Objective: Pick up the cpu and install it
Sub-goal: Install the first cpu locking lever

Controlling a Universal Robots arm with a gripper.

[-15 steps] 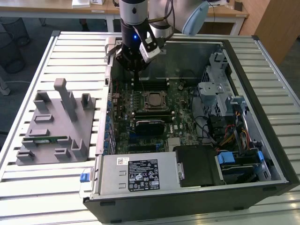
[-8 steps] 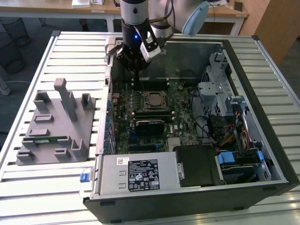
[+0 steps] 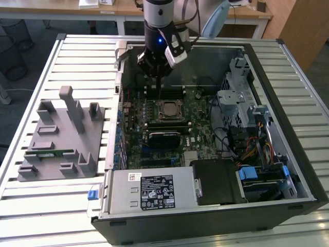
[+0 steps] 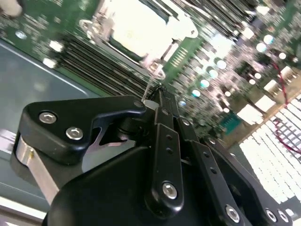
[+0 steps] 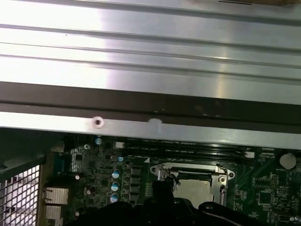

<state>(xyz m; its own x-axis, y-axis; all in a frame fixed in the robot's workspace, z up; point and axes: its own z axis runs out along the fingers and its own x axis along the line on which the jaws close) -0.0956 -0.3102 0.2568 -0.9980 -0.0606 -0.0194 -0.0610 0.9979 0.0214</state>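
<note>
The cpu (image 3: 168, 109), a small square chip with a pale metal top, lies flat in the motherboard socket inside the open computer case (image 3: 288, 154). It also appears in both wrist views, bright in its metal frame (image 4: 136, 28) (image 5: 197, 188). My gripper (image 3: 159, 85) hangs over the memory slots just beyond the socket's far edge. Its black fingers (image 4: 162, 113) are pressed together with nothing visible between them. The tips sit by a thin metal lever (image 4: 151, 87) at the socket's edge. I cannot tell whether they touch it.
A grey plastic fixture (image 3: 56, 136) with a green memory stick (image 3: 51, 153) stands on the slatted metal table (image 3: 31, 206) at the exterior view's left. Inside the case are a power supply (image 3: 149, 190), a black block (image 3: 164, 136), drive cages (image 3: 241, 103) and cables.
</note>
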